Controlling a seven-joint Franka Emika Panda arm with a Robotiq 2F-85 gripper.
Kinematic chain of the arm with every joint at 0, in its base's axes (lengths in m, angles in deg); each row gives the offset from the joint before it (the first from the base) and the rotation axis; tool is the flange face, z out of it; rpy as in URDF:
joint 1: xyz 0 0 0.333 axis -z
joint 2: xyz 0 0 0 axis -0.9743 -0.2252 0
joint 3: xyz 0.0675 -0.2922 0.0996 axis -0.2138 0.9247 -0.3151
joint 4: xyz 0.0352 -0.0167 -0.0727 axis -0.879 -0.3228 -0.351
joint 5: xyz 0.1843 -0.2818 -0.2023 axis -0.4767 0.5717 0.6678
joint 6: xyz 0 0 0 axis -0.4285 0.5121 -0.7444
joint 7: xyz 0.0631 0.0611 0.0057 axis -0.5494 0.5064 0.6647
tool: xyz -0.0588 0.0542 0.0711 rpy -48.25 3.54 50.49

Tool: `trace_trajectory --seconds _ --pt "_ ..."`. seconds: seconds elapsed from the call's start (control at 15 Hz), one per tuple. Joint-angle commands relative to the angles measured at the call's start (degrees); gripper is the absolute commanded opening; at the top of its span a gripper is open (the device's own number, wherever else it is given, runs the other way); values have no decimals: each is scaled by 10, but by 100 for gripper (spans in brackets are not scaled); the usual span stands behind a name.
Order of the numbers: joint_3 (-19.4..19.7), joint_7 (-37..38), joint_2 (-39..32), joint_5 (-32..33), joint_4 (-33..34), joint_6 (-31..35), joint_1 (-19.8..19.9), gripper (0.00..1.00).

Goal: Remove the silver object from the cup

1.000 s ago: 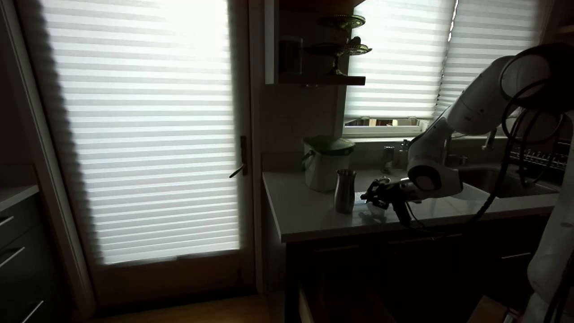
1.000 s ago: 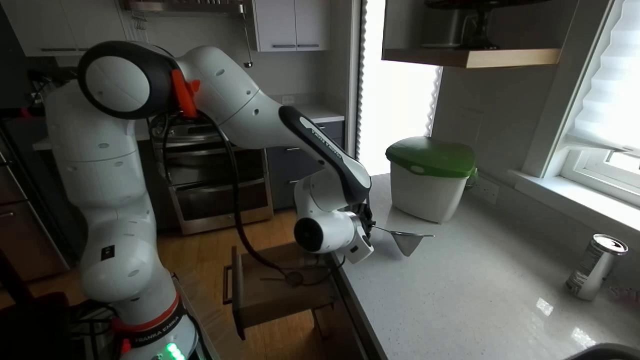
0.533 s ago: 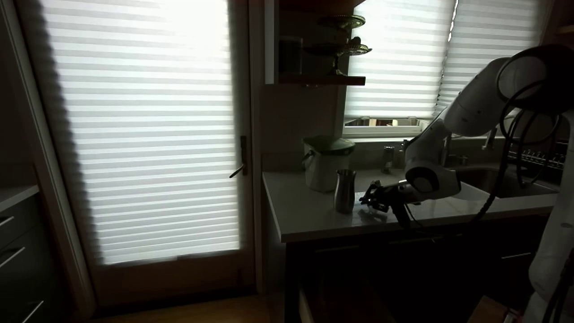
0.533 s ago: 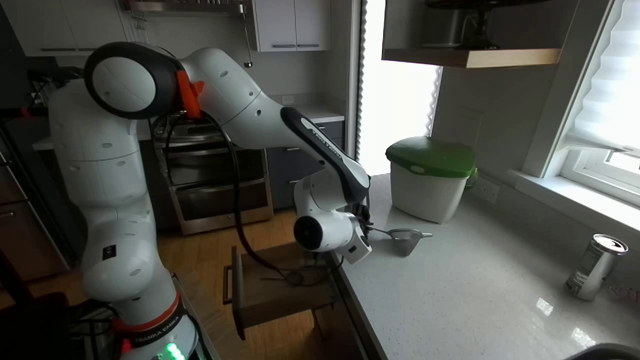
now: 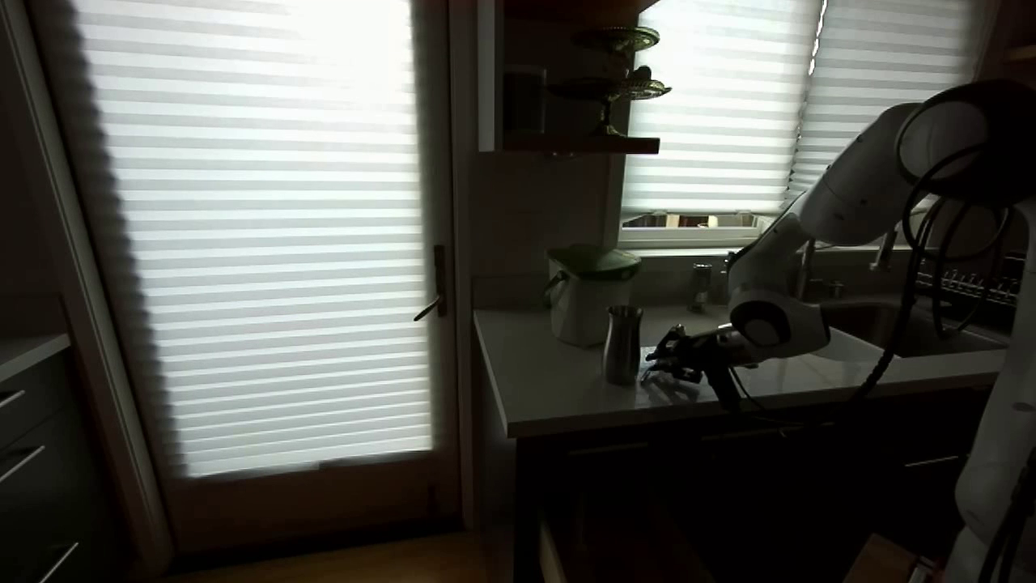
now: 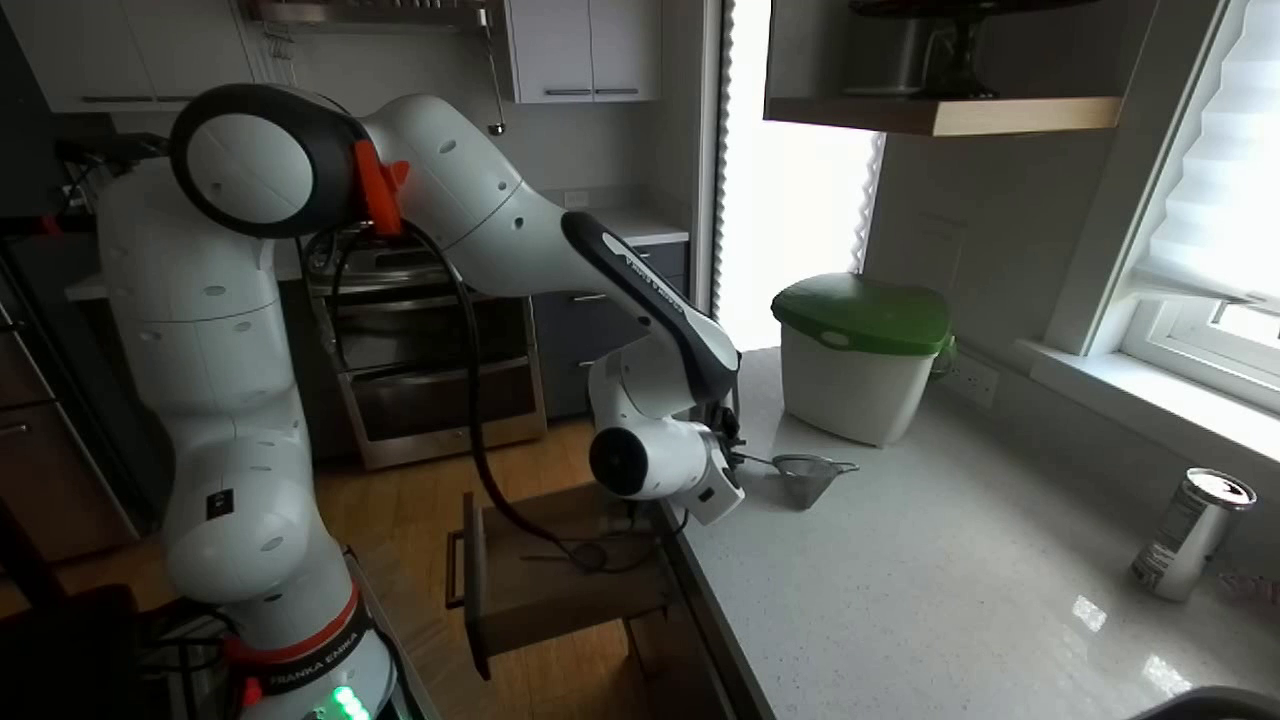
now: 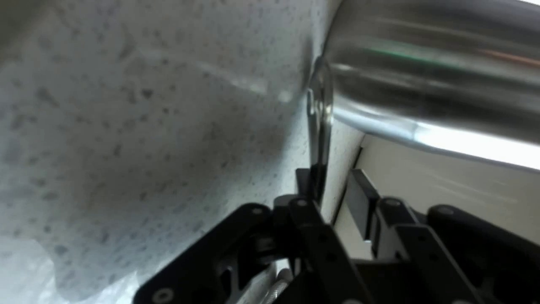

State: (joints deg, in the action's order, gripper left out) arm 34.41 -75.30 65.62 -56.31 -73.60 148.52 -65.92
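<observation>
The cup [image 5: 622, 346] is a dark grey metal tumbler standing upright on the counter. Its shiny lower side shows at upper right in the wrist view [image 7: 438, 76]; in an exterior view the arm mostly hides it. The silver object [image 6: 806, 480] is a small cone-shaped strainer with a thin handle, outside the cup, low over or on the counter. Its looped handle end [image 7: 321, 107] lies near the cup's base; I cannot tell if they touch. My gripper [image 7: 333, 190] is open, also seen in an exterior view [image 5: 662, 364]. The handle runs along its left finger in the wrist view.
A white bin with a green lid [image 6: 858, 370] stands on the counter [image 6: 950, 600] behind the cup. A can [image 6: 1192, 535] stands near the window wall. A drawer [image 6: 560, 570] is pulled open below the counter edge. A sink [image 5: 874, 324] lies beyond the arm.
The strainer has dropped lower and tipped, its rim now turned more upward. The gripper's fingers have spread, and the gripper has shifted slightly toward the cup. The cup has not moved.
</observation>
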Motion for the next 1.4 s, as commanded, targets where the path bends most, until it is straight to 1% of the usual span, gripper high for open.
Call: trace_trajectory --seconds 0.0,0.13,0.2,0.27,0.4,0.47,0.53,0.6,0.67,0.73,0.93,1.2,1.33 --pt "1 12 3 31 2 21 -6 49" --pt "1 15 6 45 2 25 -6 54" --pt "1 19 9 54 2 28 -6 50" --pt "1 26 13 67 1 33 -6 54" --pt "0 54 24 102 1 40 -5 67" --pt "-1 81 33 128 1 46 -5 82" --pt "-1 104 40 154 2 52 -6 90" --pt "-3 138 50 183 5 73 -7 97" --pt "-5 174 59 220 6 91 -8 100" --pt "-8 213 69 256 5 101 -8 100" --pt "-19 342 96 400 0 144 -7 100" --pt "-39 500 107 590 -35 178 -10 100" --pt "-37 570 109 685 -57 186 -2 100"
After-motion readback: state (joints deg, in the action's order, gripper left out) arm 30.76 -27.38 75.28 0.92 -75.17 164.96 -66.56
